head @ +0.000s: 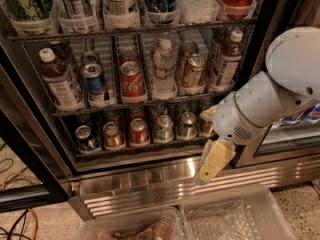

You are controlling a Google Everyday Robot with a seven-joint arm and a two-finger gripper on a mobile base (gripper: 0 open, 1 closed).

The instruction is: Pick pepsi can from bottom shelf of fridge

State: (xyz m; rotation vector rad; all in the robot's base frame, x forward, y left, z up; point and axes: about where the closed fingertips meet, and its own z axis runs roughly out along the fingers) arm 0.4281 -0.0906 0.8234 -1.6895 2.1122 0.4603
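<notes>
A Google Everyday Robot reaches toward the open fridge [150,176], its white arm entering from the right. The gripper [214,159] hangs in front of the ribbed steel base, just below the right end of the bottom shelf [125,150]. Whether the gripper is open or closed cannot be told from this angle, and nothing is seen in its hold.

The pepsi can [86,138], short and blue with a silver top, stands upright in the leftmost lane of that shelf, well apart from the gripper. A gold can [113,134] stands just beside it on the right, and a red can [139,131] comes next.

The step in hand looks like the approach. To do it well, the gripper likely needs to travel left along the shelf front and rise to can height. It should stay nearer than the row of cans until it is lined up with the left lane.

It should then go in level and straight, opened just wide enough to span the can. That matters because the gold can crowds one side and the rack above leaves little headroom.

A grip around the middle of the body, then a straight pull toward the near side, should keep the neighbouring cans standing.
</notes>
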